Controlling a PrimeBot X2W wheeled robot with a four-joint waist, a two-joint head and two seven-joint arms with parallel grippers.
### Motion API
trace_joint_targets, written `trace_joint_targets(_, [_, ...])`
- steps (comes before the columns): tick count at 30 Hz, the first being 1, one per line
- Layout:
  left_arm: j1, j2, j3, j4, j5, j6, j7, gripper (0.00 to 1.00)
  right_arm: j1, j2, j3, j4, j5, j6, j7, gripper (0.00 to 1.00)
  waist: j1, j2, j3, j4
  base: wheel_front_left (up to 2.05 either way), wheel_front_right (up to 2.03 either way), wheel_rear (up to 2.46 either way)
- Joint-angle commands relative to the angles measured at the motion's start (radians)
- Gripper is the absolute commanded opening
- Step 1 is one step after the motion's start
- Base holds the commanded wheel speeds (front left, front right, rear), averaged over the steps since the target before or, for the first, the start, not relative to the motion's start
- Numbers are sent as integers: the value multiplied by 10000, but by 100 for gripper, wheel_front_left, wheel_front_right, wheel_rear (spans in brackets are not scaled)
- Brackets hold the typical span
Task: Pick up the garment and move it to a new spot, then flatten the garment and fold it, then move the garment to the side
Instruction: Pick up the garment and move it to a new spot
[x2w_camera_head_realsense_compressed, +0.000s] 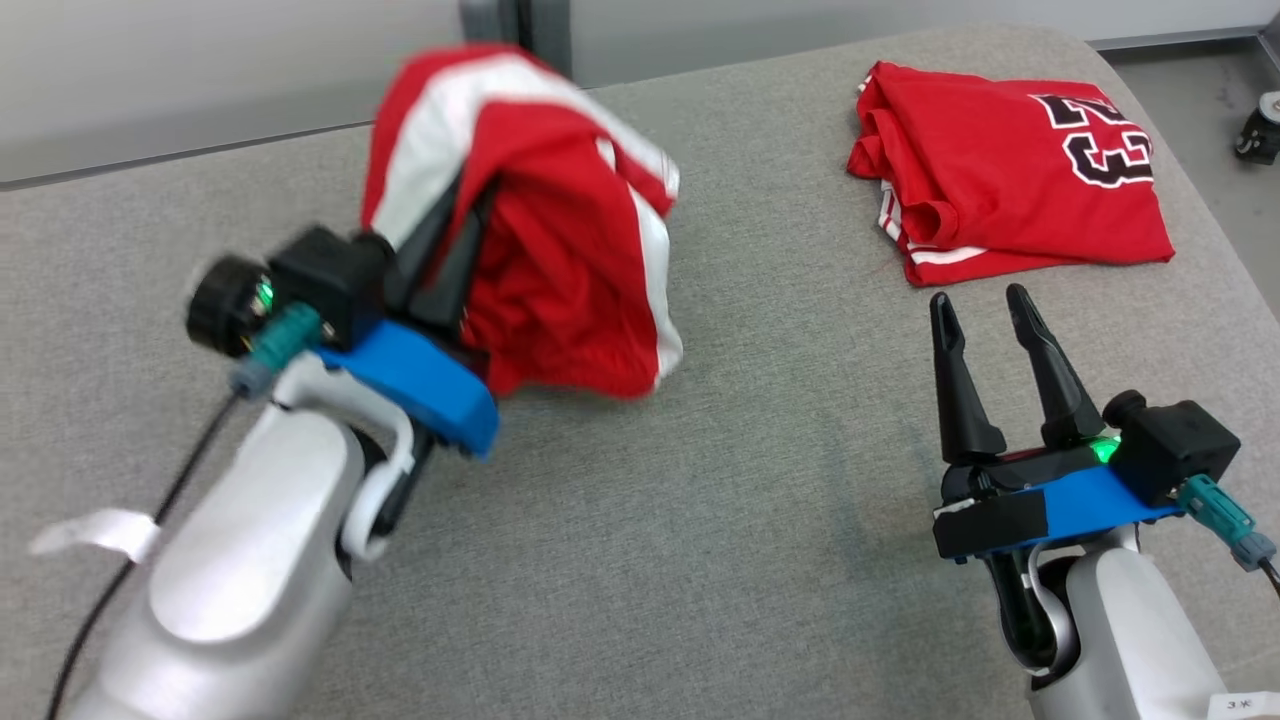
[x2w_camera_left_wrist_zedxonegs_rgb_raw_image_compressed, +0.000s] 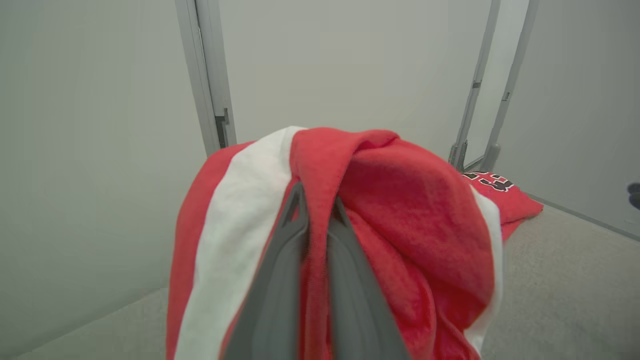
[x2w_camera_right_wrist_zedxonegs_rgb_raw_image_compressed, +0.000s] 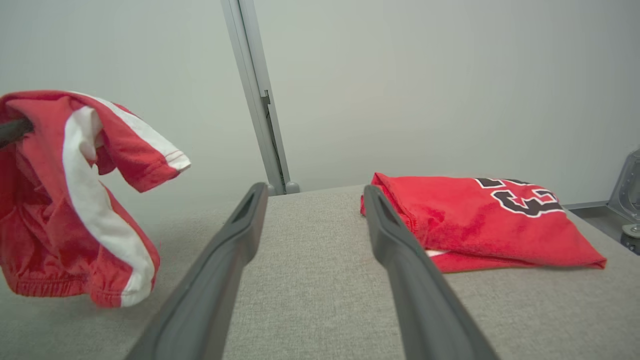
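Left gripper (x2w_camera_left_wrist_zedxonegs_rgb_raw_image_compressed: 318, 200): at 9 o'clock, we see it closed tight on a fold of the garment (x2w_camera_head_realsense_compressed: 570, 250).
Garment: red with white stripes, it hangs at 11 o'clock over the grey surface (x2w_camera_head_realsense_compressed: 700, 520).
Right gripper (x2w_camera_head_realsense_compressed: 980, 297): at 4 o'clock, fingers wide apart.
Red jersey (x2w_camera_head_realsense_compressed: 1010, 180): folded, it lies at 1 o'clock.
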Motion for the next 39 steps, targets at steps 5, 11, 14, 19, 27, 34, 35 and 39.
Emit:
trace_joint_targets(5, [1241,-388,-476,389,-143,65,-391,0,292,-3,-239,-75,-212,1,-44,100,1,0,-109,246,0,0,0])
trace_joint_targets(11, [1926,-810,-896,992,-276,-71,-701,100,428,-4,-272,-11,-316,1,-44,100,1,0,-291,468,0,0,0])
trace_joint_targets(14, [1970,-961,-990,1174,-197,-45,-958,100,521,-4,-318,39,-380,1,-44,100,1,0,-439,617,0,0,0])
trace_joint_targets(19, [1873,-1005,-838,1023,-17,102,-1413,100,632,-4,-385,137,-480,1,-43,100,1,0,-756,890,0,0,0])
trace_joint_targets(27, [2416,-624,56,549,130,623,-1681,100,830,-3,-548,278,-585,1,-39,100,1,0,-1220,1319,0,0,0])
trace_joint_targets(34, [3444,-269,1377,-329,450,876,-1696,100,1059,-6,-882,248,-723,1,-7,100,1,0,-1574,1882,0,0,0])
trace_joint_targets(35, [3610,-257,1583,-456,512,910,-1697,100,1084,-6,-954,228,-723,1,2,100,1,0,-1608,1969,0,0,0])
trace_joint_targets(39, [4331,-238,2454,-844,735,1017,-1699,100,1268,-7,-1236,165,-831,1,52,100,1,0,-1755,2303,0,0,0])
